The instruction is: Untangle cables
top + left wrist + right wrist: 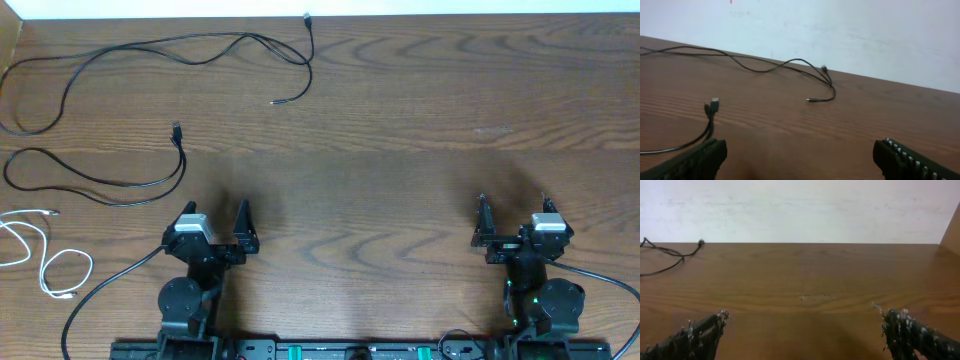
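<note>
A long black cable runs across the far left of the table, its plug ends near the back edge; it also shows in the left wrist view and the right wrist view. A shorter black cable lies apart below it, its plug in the left wrist view. A white cable lies coiled at the front left, separate from both. My left gripper is open and empty near the front. My right gripper is open and empty at the front right.
The wooden table ends at a white wall along the back. Thick black wires run from the grippers' wrists. A wooden side panel stands at the far right.
</note>
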### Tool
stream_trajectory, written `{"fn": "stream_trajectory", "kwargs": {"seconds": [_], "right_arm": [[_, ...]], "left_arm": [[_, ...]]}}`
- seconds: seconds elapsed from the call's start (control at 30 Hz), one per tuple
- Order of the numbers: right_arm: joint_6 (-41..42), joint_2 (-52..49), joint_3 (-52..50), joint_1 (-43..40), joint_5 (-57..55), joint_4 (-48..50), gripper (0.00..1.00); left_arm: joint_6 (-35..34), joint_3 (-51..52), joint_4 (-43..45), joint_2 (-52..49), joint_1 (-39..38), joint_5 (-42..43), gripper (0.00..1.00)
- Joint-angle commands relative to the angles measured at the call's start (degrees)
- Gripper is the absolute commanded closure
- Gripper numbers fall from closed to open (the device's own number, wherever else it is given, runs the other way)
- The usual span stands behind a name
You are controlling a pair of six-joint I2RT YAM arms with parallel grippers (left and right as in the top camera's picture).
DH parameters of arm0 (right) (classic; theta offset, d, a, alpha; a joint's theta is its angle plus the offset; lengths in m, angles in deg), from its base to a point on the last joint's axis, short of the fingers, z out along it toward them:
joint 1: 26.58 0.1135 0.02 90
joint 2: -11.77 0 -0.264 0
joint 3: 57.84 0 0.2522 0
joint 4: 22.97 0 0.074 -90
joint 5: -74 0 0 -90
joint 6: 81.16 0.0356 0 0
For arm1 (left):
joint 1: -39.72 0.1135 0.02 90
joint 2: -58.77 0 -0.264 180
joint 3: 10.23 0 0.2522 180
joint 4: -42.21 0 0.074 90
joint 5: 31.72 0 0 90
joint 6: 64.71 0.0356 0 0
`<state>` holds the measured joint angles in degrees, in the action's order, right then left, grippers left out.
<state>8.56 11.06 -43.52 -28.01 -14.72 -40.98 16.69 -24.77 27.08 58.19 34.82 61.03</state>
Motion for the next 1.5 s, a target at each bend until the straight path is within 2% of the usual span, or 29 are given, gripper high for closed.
{"fn": "stream_trajectory", "kwargs": {"seconds": [0.0, 0.3, 0.5, 0.63, 1.0, 1.17, 1.47], "right_arm": [[0.4, 0.4, -0.2, 0.3, -0.5, -0.1, 0.01], [0.4, 0.4, -0.2, 0.3, -0.5, -0.1, 0.01], [0.4, 0.4, -0.2, 0.3, -0.5, -0.1, 0.01], [0.4, 0.4, -0.2, 0.3, -0.5, -0.1, 0.01], [0.4, 0.4, -0.2, 0.3, -0.5, -0.1, 0.01], [0.4, 0.4, -0.2, 0.3, -0.5, -0.1, 0.01], [0.4, 0.4, -0.2, 0.3, -0.5, -0.1, 0.01]], "left_arm": [[2.9, 0.6, -2.8, 0.5, 0.5, -2.4, 0.01], [6.0, 0.5, -2.8, 0.5, 0.5, -2.2, 0.01], [5.7, 0.6, -2.9, 0.5, 0.5, -2.6, 0.01], [2.9, 0.6, -2.9, 0.5, 0.5, -3.5, 0.01], [3.1, 0.6, -2.9, 0.5, 0.5, -3.4, 0.01], [7.5, 0.5, -2.9, 0.5, 0.5, -3.2, 0.01], [7.7, 0.6, -2.9, 0.5, 0.5, -4.2, 0.01]]}}
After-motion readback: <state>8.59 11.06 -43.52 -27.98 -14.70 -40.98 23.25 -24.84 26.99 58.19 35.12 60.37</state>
